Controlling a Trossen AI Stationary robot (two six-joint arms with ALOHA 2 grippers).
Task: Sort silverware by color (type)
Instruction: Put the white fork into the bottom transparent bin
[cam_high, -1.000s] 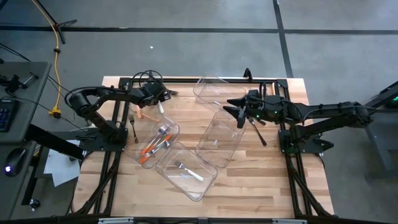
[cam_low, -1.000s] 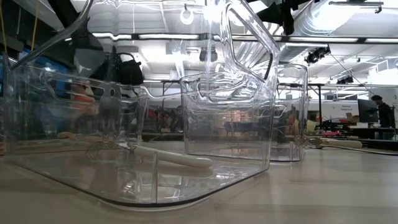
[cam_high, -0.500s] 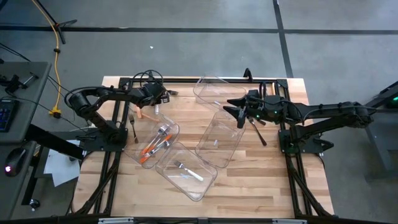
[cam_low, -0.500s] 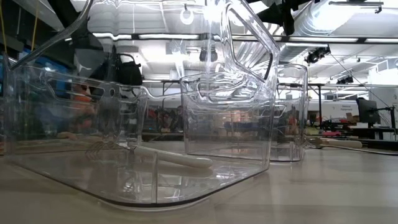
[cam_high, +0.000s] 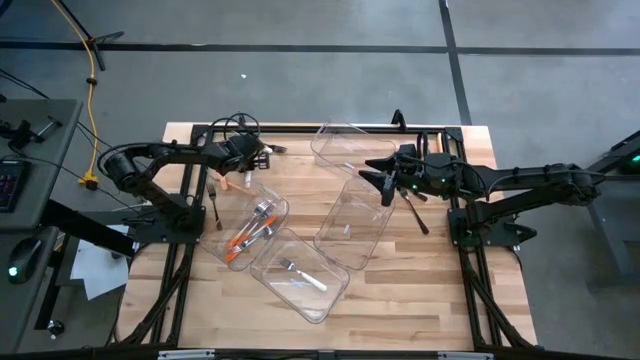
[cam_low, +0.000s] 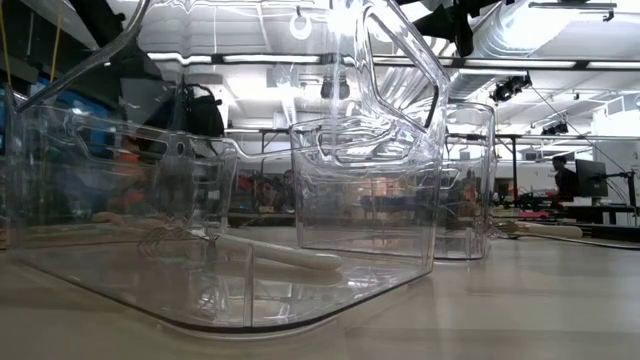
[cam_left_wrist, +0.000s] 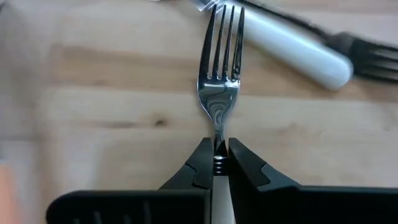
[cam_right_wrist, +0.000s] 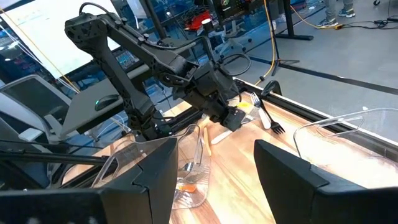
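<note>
Since the near bin (cam_high: 332, 292) already holds a white-handled fork (cam_high: 303, 275), it is probably where the piece in hand belongs. Just beyond it, to the left, a second bin (cam_high: 277, 207) holds the orange-handled silverware (cam_high: 243, 240).

Farther back on the left side of the table, the left gripper (cam_left_wrist: 216, 163) has its fingers pressed together on the thin neck of a fork (cam_left_wrist: 219, 99). The tines point away from the wrist, and a strip of white handle shows between the fingers. That fork lies low over the wood at the far left, with another white-handled piece (cam_left_wrist: 292, 53) and a black fork (cam_left_wrist: 373, 59) just past its tines.

The grip is narrow and sits on smooth metal, so the fork could swivel or slip. I would lift it straight up first, clear of the two neighbours, and only then swing it toward the near side. It should be carried slowly and kept level. Bring it well inside the near bin's wall and low before releasing, so it neither bounces out nor catches the rim. Going around the orange bin is safer than going across it.

On the right, the right gripper (cam_right_wrist: 216, 149) hangs over the large middle bin (cam_high: 345, 235) with its fingers spread and nothing between them. It is well apart from the left arm's likely path.
</note>
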